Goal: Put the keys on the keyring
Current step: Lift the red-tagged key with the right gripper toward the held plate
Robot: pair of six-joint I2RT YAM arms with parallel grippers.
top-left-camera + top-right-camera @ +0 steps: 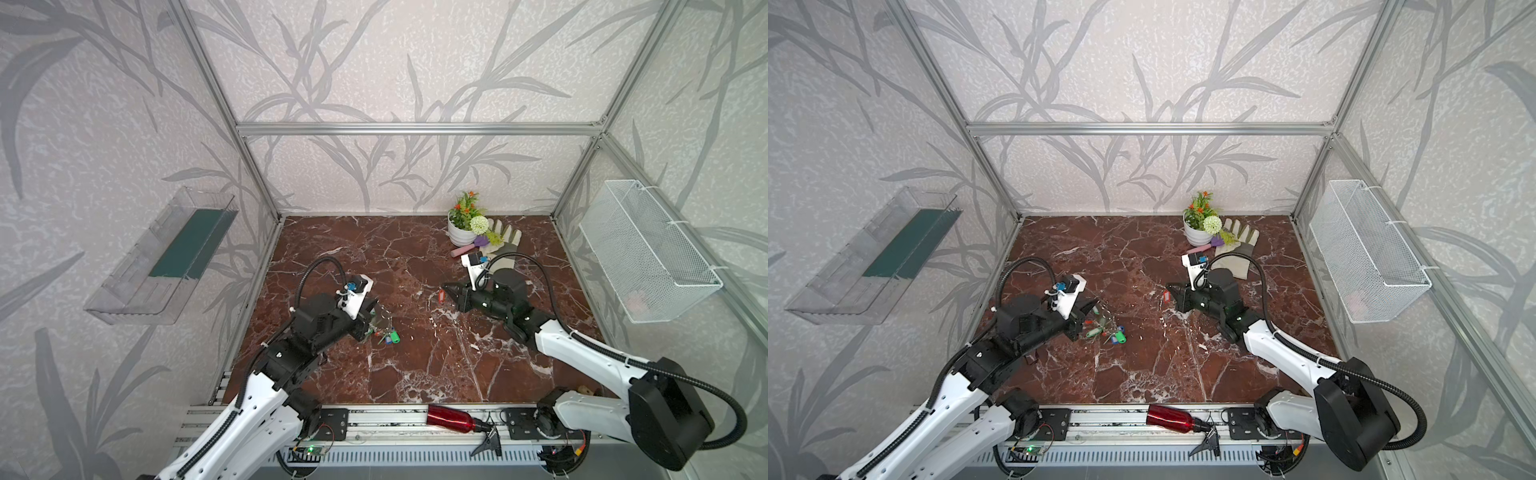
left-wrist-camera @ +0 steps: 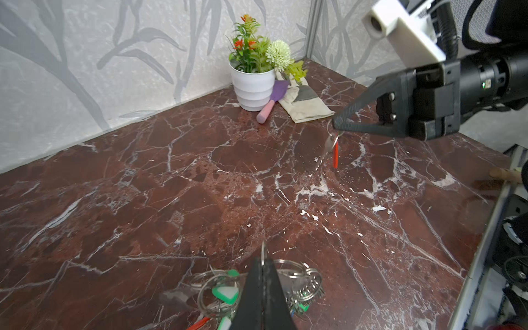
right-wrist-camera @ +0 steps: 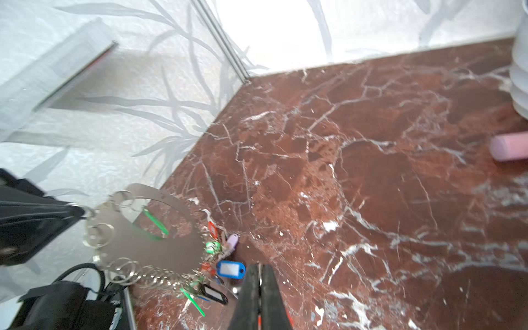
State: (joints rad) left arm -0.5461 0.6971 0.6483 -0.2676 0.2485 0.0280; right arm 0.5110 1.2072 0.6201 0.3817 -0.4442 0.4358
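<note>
we see our left claw [image 2: 263, 258] pinched tight on the tilted keyring [image 3: 177, 248] at the left of the bench [image 2: 171, 185]; our right claw [image 2: 338, 125], clamped shut, dangles the red-orange key [image 2: 335, 155] mid-bench, well apart.

A robot test cell in a lab, dressed to look homely: an aluminium frame [image 1: 415, 128] carries leaf-print wall panels [image 1: 374, 62] around a marble-pattern worktop [image 1: 374, 374]. The left arm [image 1: 257, 399] and right arm [image 1: 582, 349] are mounted on a slotted rail [image 1: 382, 432] along the worktop's near edge, with a bare circuit board [image 1: 309, 449] below it. A clear bin [image 1: 162, 257] and wire basket [image 1: 648, 253] hang on the side panels, and at the far right corner sit three props — a potted plant [image 1: 463, 226], a small trowel and a glove [image 1: 503, 245].
</note>
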